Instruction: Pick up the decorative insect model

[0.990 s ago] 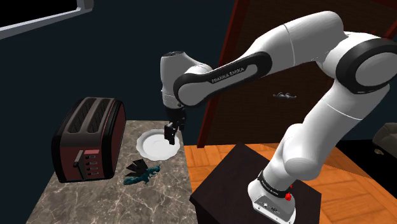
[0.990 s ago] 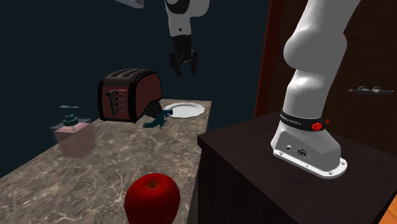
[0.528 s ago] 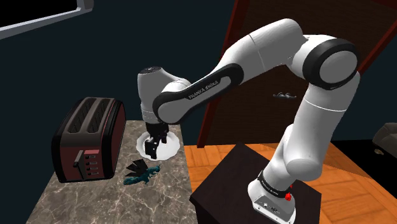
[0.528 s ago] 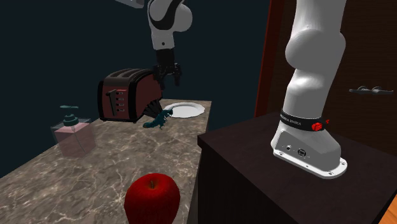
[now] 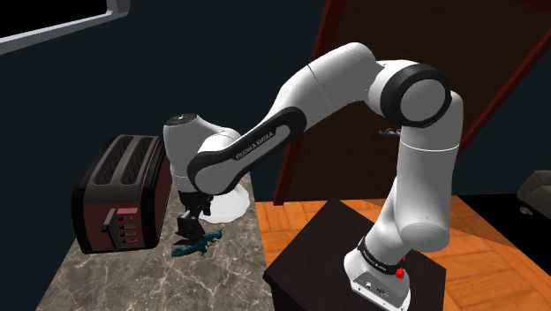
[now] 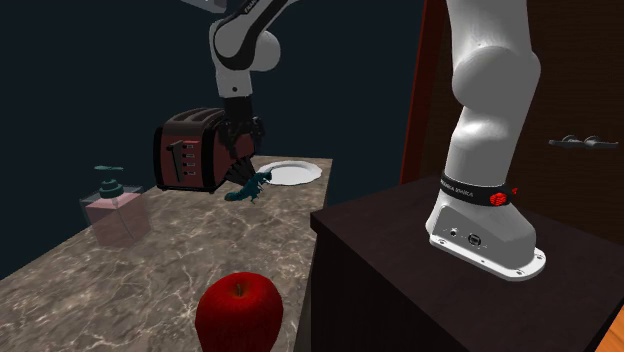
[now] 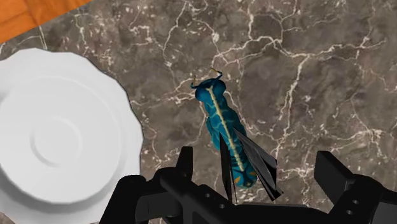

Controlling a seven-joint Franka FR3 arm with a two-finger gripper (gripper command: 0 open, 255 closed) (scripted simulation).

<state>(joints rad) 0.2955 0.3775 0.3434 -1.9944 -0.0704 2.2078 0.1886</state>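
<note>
So, gripper [image 7: 256, 158] wide open over teal insect model [image 7: 221, 124], tail end btwn jaws, unclasped.

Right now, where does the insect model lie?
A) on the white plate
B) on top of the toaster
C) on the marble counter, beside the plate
C: the wrist view shows the blue insect model lying flat on the marble counter, apart from the white plate.

White arm [image 5: 331, 75], smooth rounded links, dark bands at joints. White FRANKA EMIKA lettering [image 5: 253, 144] on black forearm strip. Red button [image 6: 497, 198] at base collar. Jaws all black.
</note>
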